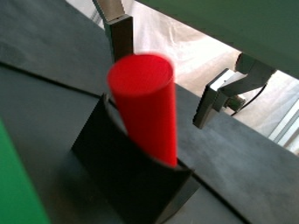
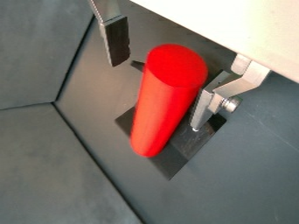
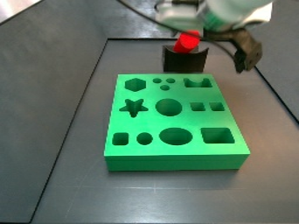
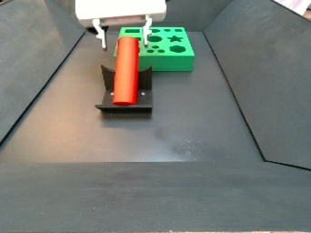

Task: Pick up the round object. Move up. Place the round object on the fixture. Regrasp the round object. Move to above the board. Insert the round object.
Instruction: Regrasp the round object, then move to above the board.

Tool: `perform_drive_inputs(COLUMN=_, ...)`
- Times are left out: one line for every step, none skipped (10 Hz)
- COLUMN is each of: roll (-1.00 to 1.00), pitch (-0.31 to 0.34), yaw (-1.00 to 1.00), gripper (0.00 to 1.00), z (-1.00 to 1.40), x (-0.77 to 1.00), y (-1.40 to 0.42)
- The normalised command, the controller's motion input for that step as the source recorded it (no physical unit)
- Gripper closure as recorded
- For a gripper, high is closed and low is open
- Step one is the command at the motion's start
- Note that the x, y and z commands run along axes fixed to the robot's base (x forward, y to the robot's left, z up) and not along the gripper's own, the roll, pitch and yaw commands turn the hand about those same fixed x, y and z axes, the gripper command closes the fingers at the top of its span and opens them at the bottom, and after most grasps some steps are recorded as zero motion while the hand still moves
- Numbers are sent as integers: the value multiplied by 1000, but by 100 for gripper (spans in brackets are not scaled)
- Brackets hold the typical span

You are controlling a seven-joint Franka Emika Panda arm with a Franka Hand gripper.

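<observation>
Round object, a red peg, rested on the fixture at the upper left of a side view, just in front of the green board. Its upper end lay between the spread fingers of the end effector, which stood apart, not gripping it.

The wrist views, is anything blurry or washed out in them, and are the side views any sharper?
In one wrist view the background past the pincer is blown out white, and the red peg is soft-edged; in a wrist view its rounded end shows no texture. In a side view the pincer is smeared, while the green board is crisp; in a side view the fixture looks sharp.
</observation>
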Motion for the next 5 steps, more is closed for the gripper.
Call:
perform_drive_inputs(roll=77, pitch=-34, yaw=-25, gripper=0, z=-560, x=93, y=1)
perform_drive_inputs(roll=78, pitch=-25, yaw=-22, gripper=0, z=-457, x=85, y=0)
perform_drive_inputs(roll=73, pitch=4, yaw=-15, gripper=0, z=-193, x=82, y=-1)
perform_drive_inputs(roll=0, pitch=0, yaw=0, gripper=100, z=0, x=0, y=0)
perform_drive_inputs(roll=-49, pitch=14, yaw=-30, gripper=100, z=1000, x=-271, y=-62)
